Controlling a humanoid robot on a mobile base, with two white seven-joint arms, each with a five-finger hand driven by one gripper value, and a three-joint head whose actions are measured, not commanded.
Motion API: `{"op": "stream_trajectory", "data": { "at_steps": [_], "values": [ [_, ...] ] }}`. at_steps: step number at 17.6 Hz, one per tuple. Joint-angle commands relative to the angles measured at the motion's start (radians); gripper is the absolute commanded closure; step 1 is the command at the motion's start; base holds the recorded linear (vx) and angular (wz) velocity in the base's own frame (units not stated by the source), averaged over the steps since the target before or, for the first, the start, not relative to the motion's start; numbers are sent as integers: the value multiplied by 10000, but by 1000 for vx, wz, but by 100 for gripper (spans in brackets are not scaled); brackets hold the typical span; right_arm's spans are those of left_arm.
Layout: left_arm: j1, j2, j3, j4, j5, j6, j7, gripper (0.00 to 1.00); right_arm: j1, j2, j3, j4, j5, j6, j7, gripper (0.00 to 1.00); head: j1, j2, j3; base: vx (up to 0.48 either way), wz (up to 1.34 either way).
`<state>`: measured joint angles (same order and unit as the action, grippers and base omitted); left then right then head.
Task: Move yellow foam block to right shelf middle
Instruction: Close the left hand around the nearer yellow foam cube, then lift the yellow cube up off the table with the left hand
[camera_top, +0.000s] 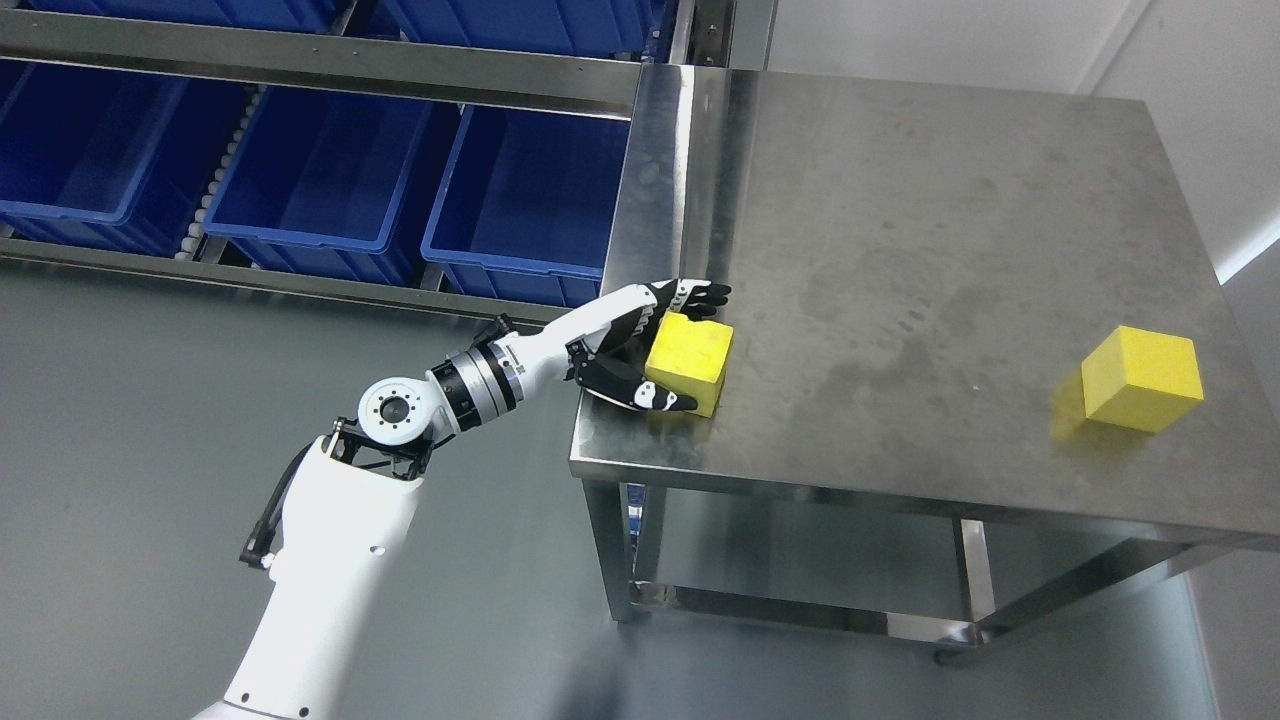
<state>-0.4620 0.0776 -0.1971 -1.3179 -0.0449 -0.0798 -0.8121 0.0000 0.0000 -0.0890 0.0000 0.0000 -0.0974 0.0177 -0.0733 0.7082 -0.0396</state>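
Fingers (700, 295) of left hand (640, 345) are curling over yellow foam block (690, 362), thumb (640, 392) pinching from the near side, at steel table (900, 250) edge. Judging: firm the squeeze evenly before lifting.

Steel table (900, 250), two yellow blocks (690, 362)

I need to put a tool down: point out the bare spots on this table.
The table is mostly bare: the whole far half and the middle, between the two blocks. The near left corner is crowded, where the left robot hand wraps one block. The other block takes the near right edge.
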Motion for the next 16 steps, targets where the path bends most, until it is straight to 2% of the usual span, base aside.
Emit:
{"op": "stream_trajectory", "data": {
  "at_steps": [1, 4, 6, 7, 8, 13, 14, 16],
  "values": [
    [-74, -601, 313, 769, -88, 138, -176, 42, -16, -175, 0, -175, -15, 8, 7, 0, 0, 0, 0, 15, 79],
    [-74, -601, 1033, 769, 247, 47, -561, 60, -31, -175, 0, -175, 0, 8, 7, 0, 0, 0, 0, 5, 51],
    [-226, -601, 1340, 753, 966, -182, -287, 60, -31, -175, 0, -175, 0, 8, 7, 0, 0, 0, 0, 0, 0],
    [-379, -601, 1585, 753, 1395, -654, 125, 59, -31, -175, 0, -175, 0, 8, 7, 0, 0, 1, 0, 0, 0],
    [-426, -601, 1755, 753, 1734, -1130, 843, 58, -31, -175, 0, -175, 0, 8, 7, 0, 0, 0, 0, 0, 0],
    [-351, -601, 2523, 677, 2013, -4135, 6897, 55, -16, -175, 0, -175, 0, 8, 7, 0, 0, 5, 0, -3, -7],
    [-274, -601, 2523, 494, 2013, -4384, 7380, 56, -31, -175, 0, -175, 0, 8, 7, 0, 0, 6, 0, 5, 62],
    [-29, -601, 2676, -42, 2013, -4478, 7523, 56, -31, -175, 0, -175, 0, 8, 7, 0, 0, 6, 0, 2, 129]
  ]
}}
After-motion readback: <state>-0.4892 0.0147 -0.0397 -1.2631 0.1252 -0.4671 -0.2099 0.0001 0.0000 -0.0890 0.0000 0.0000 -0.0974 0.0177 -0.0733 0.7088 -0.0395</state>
